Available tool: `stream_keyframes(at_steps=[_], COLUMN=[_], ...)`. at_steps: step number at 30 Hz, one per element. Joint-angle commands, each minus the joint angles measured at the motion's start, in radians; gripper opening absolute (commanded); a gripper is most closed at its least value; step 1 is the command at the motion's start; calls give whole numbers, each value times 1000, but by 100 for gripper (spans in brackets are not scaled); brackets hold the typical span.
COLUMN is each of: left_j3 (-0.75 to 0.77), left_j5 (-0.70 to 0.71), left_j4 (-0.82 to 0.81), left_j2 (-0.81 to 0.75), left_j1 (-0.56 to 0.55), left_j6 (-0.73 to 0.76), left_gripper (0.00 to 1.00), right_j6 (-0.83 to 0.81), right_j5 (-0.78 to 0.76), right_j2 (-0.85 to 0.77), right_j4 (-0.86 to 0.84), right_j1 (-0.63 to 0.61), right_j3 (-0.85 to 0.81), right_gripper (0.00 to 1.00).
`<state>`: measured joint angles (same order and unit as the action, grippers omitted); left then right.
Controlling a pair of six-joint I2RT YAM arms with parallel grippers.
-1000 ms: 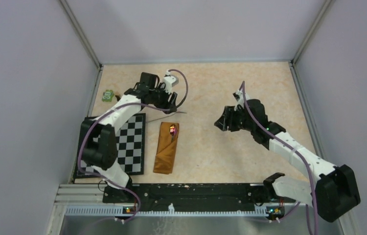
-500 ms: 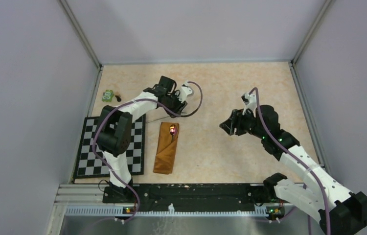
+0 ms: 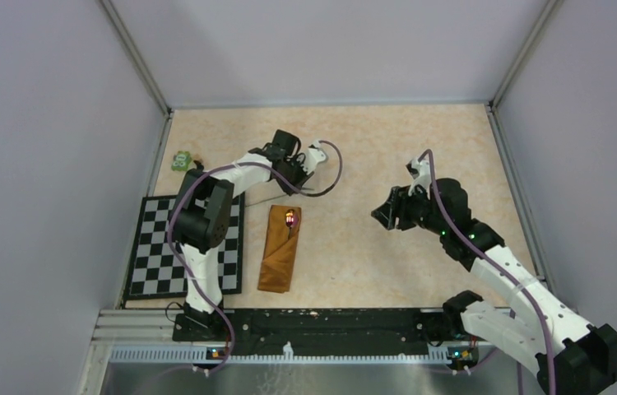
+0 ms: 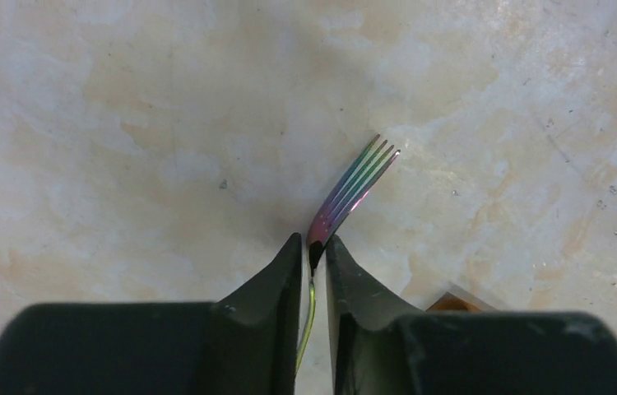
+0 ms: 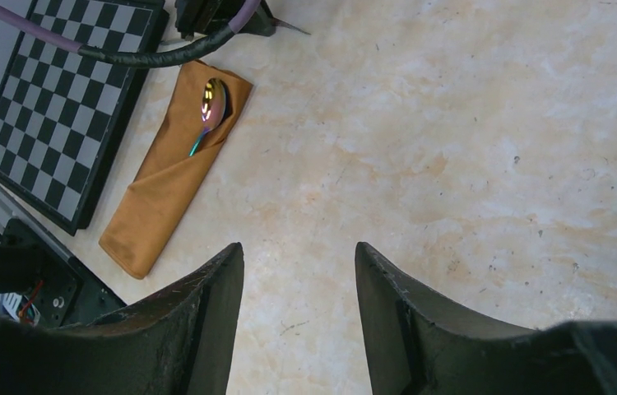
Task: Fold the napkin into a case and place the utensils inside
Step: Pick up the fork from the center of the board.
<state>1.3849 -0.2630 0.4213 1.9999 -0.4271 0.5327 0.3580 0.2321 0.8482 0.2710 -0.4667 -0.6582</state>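
The napkin lies folded into a narrow rust-orange case [image 3: 280, 251] [image 5: 169, 177] at centre-left of the table, its diagonal flap showing. A spoon [image 3: 289, 219] [image 5: 211, 100] with an iridescent bowl pokes out of its far end. Just beyond the case lies a fork [image 4: 356, 188] with rainbow tines. My left gripper [image 3: 294, 188] [image 4: 313, 247] reaches down over it, with the jaws drawn in on the fork's neck and the thin handle running back between them. My right gripper [image 3: 381, 212] [image 5: 299, 255] hangs open above bare table to the right of the case, holding nothing.
A black-and-white checkered mat [image 3: 147, 267] [image 5: 58, 107] lies left of the case. A small green toy [image 3: 181, 160] sits by the left wall. Side walls fence in the table, and the arm bases' black rail [image 3: 330, 322] runs along the near edge.
The left gripper has come down over the fork and its jaws have drawn in around the neck. The right arm has pulled back slightly to the right, still open.
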Motion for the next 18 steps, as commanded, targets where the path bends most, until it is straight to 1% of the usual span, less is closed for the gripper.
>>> stream_keyframes(at_steps=[1, 4, 5, 8, 13, 14, 16, 18], left_j3=[45, 78, 94, 157, 203, 219, 248, 224], left_j5=[3, -1, 0, -1, -7, -29, -122, -230], left_j4=[-38, -36, -32, 9, 20, 43, 97, 135], left_j2=[14, 11, 8, -20, -144, -164, -194, -239], left_j1=[2, 1, 1, 1, 7, 14, 44, 101], left_j6=[21, 26, 26, 0, -80, -103, -168, -268], left_gripper=[15, 3, 0, 0, 0, 0, 0, 0], right_j6=[-16, -16, -16, -14, -10, -8, -3, 5], right_j5=[-8, -8, -9, -10, -3, 2, 19, 47], right_j2=[-20, -20, -20, -21, -28, -25, -19, -13], right_j4=[-10, -5, -4, -3, -24, -30, -42, -59], right_j1=[15, 14, 14, 15, 14, 14, 14, 14], right_j3=[6, 2, 2, 3, 20, 26, 35, 44], right_gripper=[52, 52, 52, 51, 51, 51, 51, 51])
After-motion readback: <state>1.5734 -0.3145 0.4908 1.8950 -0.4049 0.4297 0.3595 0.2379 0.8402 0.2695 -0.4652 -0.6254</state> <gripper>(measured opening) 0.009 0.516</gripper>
